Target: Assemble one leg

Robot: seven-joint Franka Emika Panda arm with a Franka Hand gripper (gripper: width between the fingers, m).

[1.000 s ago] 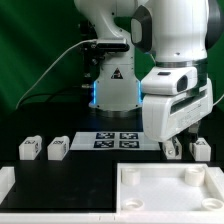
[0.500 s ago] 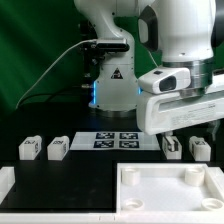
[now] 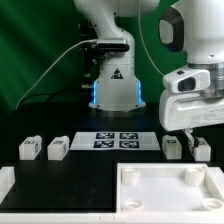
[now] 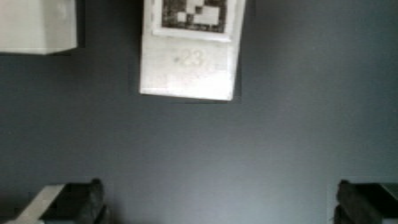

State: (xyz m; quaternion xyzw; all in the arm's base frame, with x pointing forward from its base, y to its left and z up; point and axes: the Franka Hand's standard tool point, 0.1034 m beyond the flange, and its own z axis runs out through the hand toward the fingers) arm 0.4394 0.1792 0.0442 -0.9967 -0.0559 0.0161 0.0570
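Four legs stand in a row on the black table in the exterior view. Two are at its left [image 3: 29, 148] [image 3: 57, 149] and two at its right [image 3: 172, 147] [image 3: 199, 149]. Each is a stubby white block with tag markers. My gripper [image 3: 190, 133] hangs by the rightmost leg, over bare table. In the wrist view one leg [image 4: 191, 50] lies ahead of the gripper [image 4: 219, 205], and a second leg [image 4: 36, 25] shows at the frame's edge. The dark fingers [image 4: 71, 200] are wide apart with only bare table between them.
The large flat white panel [image 3: 150, 197] with corner holes lies at the front right of the exterior view. The marker board [image 3: 118, 140] lies at the back centre, in front of the robot base [image 3: 112, 85]. A white ledge [image 3: 6, 180] is at the front left.
The arm and hand have moved toward the exterior view's right and the wrist has turned. The gripper now sits by the rightmost leg. No leg has moved.
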